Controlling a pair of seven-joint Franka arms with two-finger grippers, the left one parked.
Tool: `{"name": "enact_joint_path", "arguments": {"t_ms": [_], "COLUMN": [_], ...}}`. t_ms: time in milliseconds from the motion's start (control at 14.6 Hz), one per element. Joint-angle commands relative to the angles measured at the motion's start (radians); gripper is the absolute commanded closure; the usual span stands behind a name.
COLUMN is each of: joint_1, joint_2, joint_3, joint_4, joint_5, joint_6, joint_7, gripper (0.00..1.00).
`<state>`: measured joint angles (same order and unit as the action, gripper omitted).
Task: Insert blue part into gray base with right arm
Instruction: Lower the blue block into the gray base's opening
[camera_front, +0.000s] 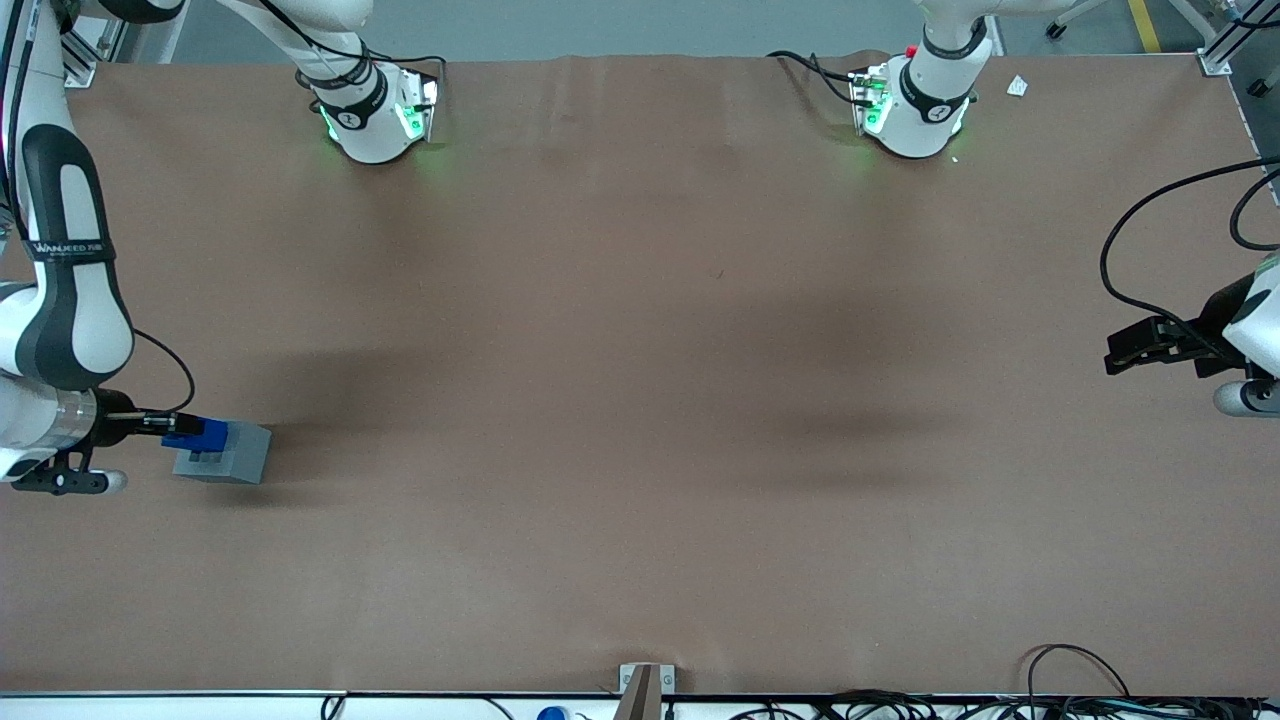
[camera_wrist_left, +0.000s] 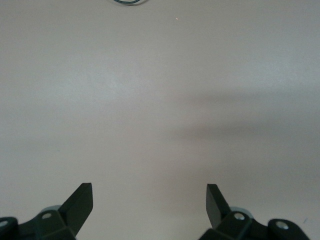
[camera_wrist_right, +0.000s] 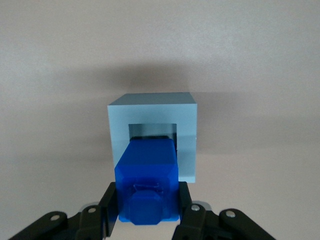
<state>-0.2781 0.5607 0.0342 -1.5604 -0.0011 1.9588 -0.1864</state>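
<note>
Over at the working arm's end of the table (camera_front: 640, 400), close to the end edge and somewhat nearer the front camera than the middle, the right arm (camera_front: 60, 290) reaches down. Its gripper (camera_front: 168, 425) sits level with the blocks, and the jaws are clamped on the blue part (camera_front: 196, 434), one finger on each side of it. The wrist view confirms it: the gripper (camera_wrist_right: 148, 212) has the blue part (camera_wrist_right: 148, 182) squeezed between its black fingers (camera_wrist_right: 111, 207), the block's stubby end facing the camera.

Next along, the gray base (camera_front: 228, 455) hangs above the brown table surface, touching the blue part. In the wrist view the gray base (camera_wrist_right: 152, 112) shows its square recess, and the leading end of the blue part is lined up with that opening and appears to sit just inside it; most of the blue block is outside the base. How deep it sits I cannot tell.

Moving across, the broad brown middle of the table carries only soft shadows. A small white scrap (camera_front: 1017, 87) lies near the corner at the parked arm's end, farthest from the front camera.
</note>
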Motion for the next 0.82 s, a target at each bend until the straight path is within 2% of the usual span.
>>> {"name": "enact_joint_path", "arguments": {"t_ms": [0, 753], "joint_1": [-0.015, 0.002], "joint_2": [0.008, 0.042], "joint_3": [0.015, 0.015], "joint_4": [-0.003, 0.013], "joint_5": [-0.011, -0.013], "joint_6": [0.012, 0.060], "joint_7": [-0.005, 0.033], "gripper": [1.00, 1.00]}}
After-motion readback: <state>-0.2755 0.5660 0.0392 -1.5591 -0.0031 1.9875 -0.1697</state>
